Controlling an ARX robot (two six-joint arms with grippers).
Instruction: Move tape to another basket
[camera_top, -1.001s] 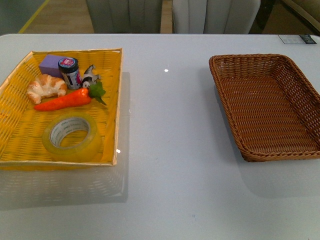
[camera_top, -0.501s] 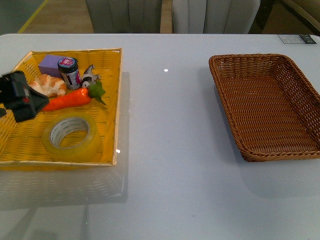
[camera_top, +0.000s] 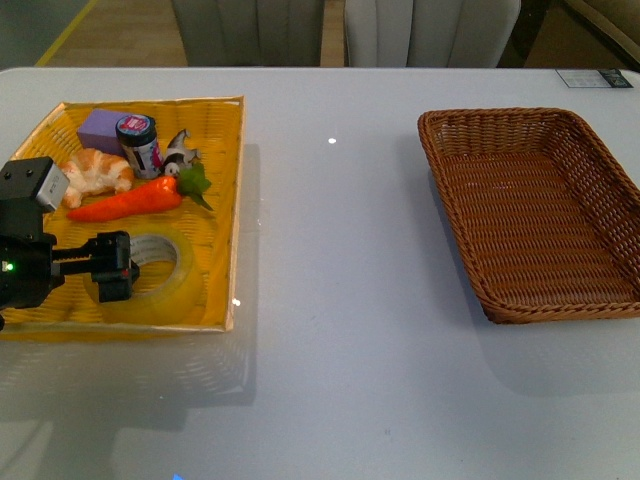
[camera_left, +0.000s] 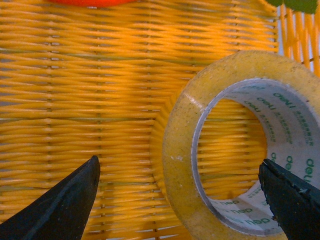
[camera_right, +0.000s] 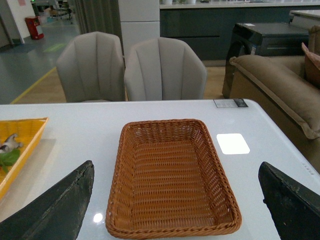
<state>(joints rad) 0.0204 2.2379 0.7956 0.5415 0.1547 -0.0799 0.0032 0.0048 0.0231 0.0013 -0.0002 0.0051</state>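
Note:
The tape (camera_top: 178, 292), a yellowish roll with a white core printed in green, lies flat in the near part of the yellow tray (camera_top: 222, 180). My left gripper (camera_top: 120, 267) is open and hangs just over the roll's left side. In the left wrist view the tape (camera_left: 175, 150) fills only the right part of the space between the open fingers (camera_left: 70, 205), which straddle its left wall without touching it. The brown wicker basket (camera_top: 530, 210) stands empty at the right. My right gripper (camera_right: 176, 166) is open and empty, above and in front of the basket (camera_right: 170, 175); it is out of the front view.
In the far part of the tray lie a carrot (camera_top: 130, 200), a croissant (camera_top: 95, 170), a purple block (camera_top: 100, 125), a small jar (camera_top: 140, 143) and a toy figure (camera_top: 180, 152). Two grey chairs (camera_top: 260, 30) stand behind the table. A card (camera_top: 595, 78) lies at the far right.
My left arm came into the front view from the left and moved right and nearer, from beside the croissant to over the tape. The tape and basket have not moved.

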